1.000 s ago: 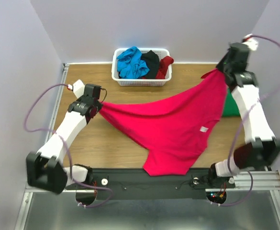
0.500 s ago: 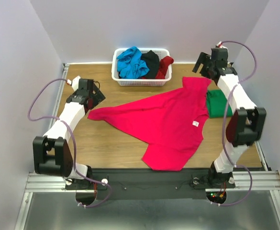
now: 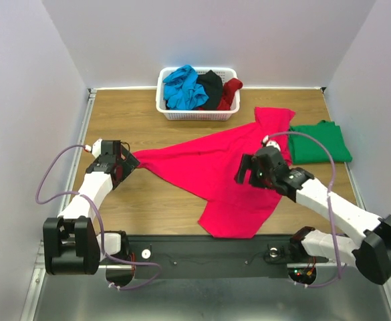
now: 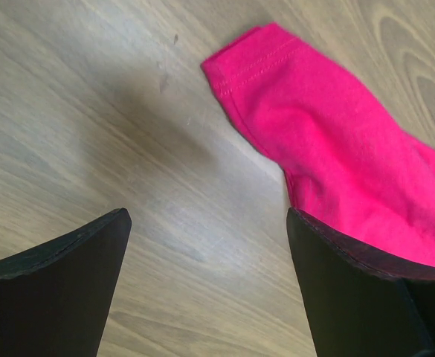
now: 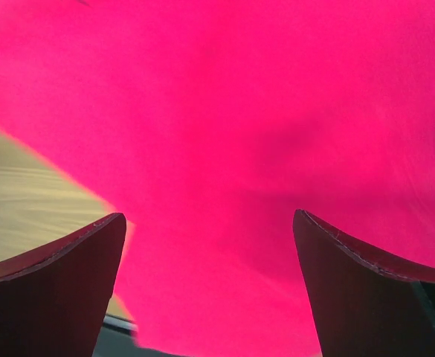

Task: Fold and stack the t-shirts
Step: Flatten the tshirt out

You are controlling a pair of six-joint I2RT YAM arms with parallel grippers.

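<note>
Wooden table, pink-red t-shirt spread loosely across the middle, green t-shirt flat at the right edge. Left gripper gapes wide and empty by the sleeve tip. Right gripper hovers over the shirt's body, also wide, holding nothing.

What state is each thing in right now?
Pink shirt: unfolded, spread on table, ungripped.
Green shirt: folded, at table's right edge.
Basket: holds crumpled blue shirt, black shirt, red shirt.
Left gripper: open, empty, by pink sleeve.
Right gripper: open, empty, above pink shirt.
</note>
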